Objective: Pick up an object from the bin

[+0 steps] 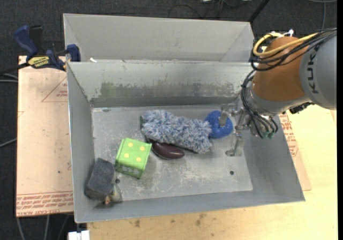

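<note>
My gripper (pixel 233 148) hangs low at the right side of the bin, close to the floor. Just to its left lies a small blue rounded thing (pixel 219 124), touching the right end of a fuzzy blue-and-white cloth roll (pixel 176 129). The roll stretches leftward across the middle of the bin. A dark purple oval thing (pixel 168 151) rests against the roll's front edge. The view does not show anything held in the gripper.
A green cube with yellow dots (pixel 132 157) sits left of centre. A grey block (pixel 100 178) lies in the front left corner with a small tan bit beside it. Bare bin floor stretches in front of the gripper, and the sloped right wall is close behind it.
</note>
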Controlling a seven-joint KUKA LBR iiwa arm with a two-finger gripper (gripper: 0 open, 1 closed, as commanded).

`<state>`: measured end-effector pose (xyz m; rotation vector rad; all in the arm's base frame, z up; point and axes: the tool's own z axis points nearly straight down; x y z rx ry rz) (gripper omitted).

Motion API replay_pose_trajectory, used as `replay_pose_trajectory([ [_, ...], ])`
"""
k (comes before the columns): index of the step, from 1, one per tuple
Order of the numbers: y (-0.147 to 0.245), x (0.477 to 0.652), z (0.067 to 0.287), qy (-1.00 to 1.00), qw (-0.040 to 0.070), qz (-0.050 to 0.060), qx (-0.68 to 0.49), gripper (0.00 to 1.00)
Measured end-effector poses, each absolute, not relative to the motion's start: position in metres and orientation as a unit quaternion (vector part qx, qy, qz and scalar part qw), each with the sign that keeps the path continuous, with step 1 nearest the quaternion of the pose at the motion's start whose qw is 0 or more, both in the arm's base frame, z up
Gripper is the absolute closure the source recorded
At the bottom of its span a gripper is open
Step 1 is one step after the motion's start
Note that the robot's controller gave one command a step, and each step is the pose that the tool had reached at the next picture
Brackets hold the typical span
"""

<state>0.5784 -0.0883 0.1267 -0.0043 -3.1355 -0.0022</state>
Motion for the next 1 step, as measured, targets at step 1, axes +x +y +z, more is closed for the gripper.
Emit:
replay_pose_trajectory([
  [1,-0.088,0.5801,0.1314,-1.0,-0.001,0.0,0.0,0.0],
])
